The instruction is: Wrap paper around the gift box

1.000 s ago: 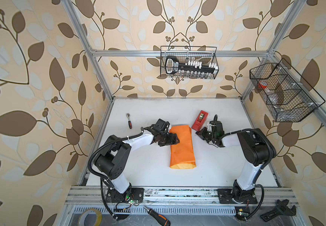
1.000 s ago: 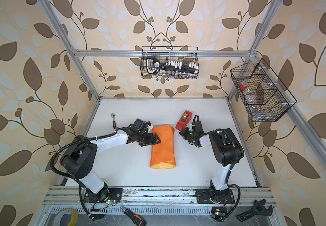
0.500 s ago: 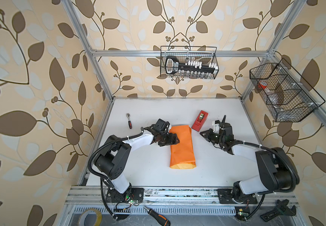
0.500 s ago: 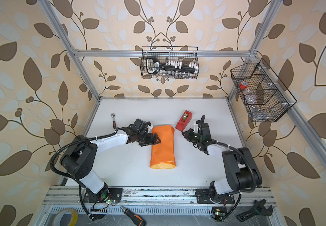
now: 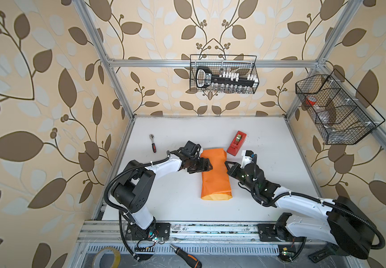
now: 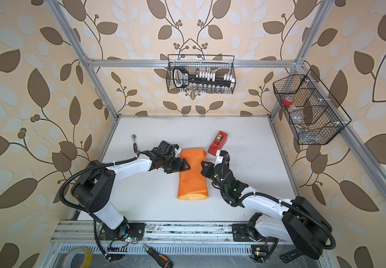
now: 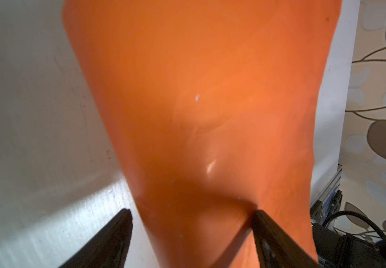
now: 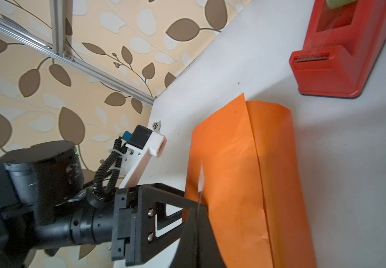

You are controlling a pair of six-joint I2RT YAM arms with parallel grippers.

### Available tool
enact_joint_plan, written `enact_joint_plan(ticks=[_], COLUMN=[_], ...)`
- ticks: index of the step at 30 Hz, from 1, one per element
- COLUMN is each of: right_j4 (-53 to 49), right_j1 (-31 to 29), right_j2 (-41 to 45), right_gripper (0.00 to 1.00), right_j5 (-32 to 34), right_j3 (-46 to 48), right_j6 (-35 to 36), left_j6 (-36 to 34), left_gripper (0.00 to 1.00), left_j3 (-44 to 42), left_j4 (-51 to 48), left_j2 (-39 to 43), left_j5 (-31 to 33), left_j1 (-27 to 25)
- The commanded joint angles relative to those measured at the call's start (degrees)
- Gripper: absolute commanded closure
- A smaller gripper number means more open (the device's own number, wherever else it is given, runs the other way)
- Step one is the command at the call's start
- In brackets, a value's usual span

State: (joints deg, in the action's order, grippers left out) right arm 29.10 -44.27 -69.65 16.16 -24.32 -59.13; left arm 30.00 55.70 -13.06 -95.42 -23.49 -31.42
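Note:
The paper [image 5: 215, 176] [image 6: 192, 176] lies mid-table, orange face up, folded into a long packet with a pale inner face showing at its near end. The gift box is hidden, presumably inside the fold. My left gripper [image 5: 207, 164] [image 7: 192, 211] is open and straddles the packet's left edge, one fingertip [image 7: 257, 215] pressing on the paper [image 7: 210, 92]. My right gripper [image 5: 226, 163] [image 8: 197, 204] is shut at the packet's right edge. A thin clear strip of tape [image 8: 200, 178] sticks up from its jaws, over the paper [image 8: 245, 174].
A red tape dispenser [image 5: 236, 143] [image 8: 345, 51] stands just behind the packet's far right corner. A small ratchet [image 5: 152, 143] lies at the far left. Wire baskets hang on the back wall [image 5: 224, 74] and right wall [image 5: 335, 109]. A screwdriver [image 5: 186, 255] and a tape roll [image 5: 106, 257] lie below the front rail.
My right arm has swung away from the tape dispenser, and its shut gripper now sits at the packet's right edge. The left arm and the paper have not moved.

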Motion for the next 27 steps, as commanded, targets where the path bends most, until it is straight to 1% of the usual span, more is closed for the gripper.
enact_joint_plan(ticks=[1, 5, 11, 27], right_j4=[6.25, 9.03, 10.79, 15.85], right_j1=[-3.12, -4.16, -4.53, -4.51], right_j2=[-3.81, -7.58, -10.7, -16.39], right_gripper=[1.0, 1.0, 1.0, 1.0], right_j5=[14.56, 18.11, 20.33, 18.67], right_j3=[0.15, 0.07, 0.54, 3.2], right_j6=[-0.45, 0.81, 2.41, 3.39], left_j6=[-1.93, -1.96, -1.92, -1.92], left_gripper=[0.17, 0.18, 0.18, 0.18], left_j3=[-2.79, -3.01, -3.06, -3.14], left_j4=[-6.46, -6.48, -6.38, -6.17], left_j2=[-2.31, -2.12, -2.26, -2.24], left_j5=[6.0, 6.13, 6.08, 5.99], left_j1=[0.28, 0.24, 0.26, 0.28])
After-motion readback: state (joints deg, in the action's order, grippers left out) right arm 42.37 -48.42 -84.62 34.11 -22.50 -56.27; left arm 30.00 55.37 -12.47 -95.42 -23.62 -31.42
